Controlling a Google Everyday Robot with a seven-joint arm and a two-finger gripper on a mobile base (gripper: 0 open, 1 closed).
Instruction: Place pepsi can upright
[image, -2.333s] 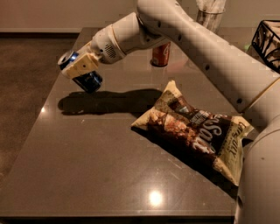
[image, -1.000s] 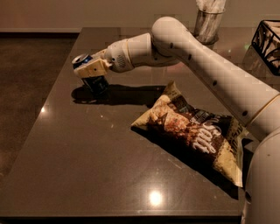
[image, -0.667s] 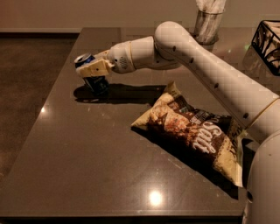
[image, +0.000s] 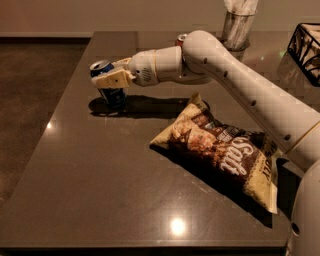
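The pepsi can (image: 113, 95), dark blue with a silver top, stands upright on the dark table (image: 100, 190) at the far left, its base touching the surface. My gripper (image: 112, 79) comes in from the right at the end of the white arm (image: 235, 80). Its cream fingers (image: 118, 78) are opening around the can's upper half. The fingers hide part of the can's label.
A large chip bag (image: 220, 150) lies flat right of centre. A red-orange soda can (image: 181, 38) shows partly behind the arm at the back. A silver cylinder (image: 237, 25) and a black wire basket (image: 307, 45) stand at the back right. The table's left edge is near the can.
The gripper carried the can down from a tilted hold above the table to an upright stand on the surface. Over the last second it has barely moved.
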